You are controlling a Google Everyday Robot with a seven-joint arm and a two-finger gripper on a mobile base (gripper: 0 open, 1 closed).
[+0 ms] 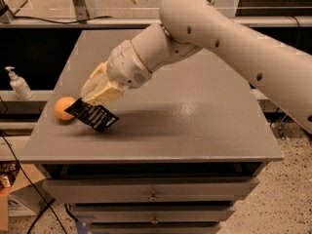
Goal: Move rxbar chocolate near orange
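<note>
where the grey worktop (195, 126) nears its left edge, the claw (91, 99) is opening to let go of the upper edge of the rxbar chocolate (95, 117), a flat black wrapper tilted with its lower corner close to the surface; whether it touches, i cannot tell. the bar's left corner overlaps the orange (62, 108) in view, a smooth, plain, round fruit resting on the worktop. counted: one bar, one orange, one white pump bottle (18, 84) on a ledge off to the left. pale lettering runs across the wrapper, too small to read.
</note>
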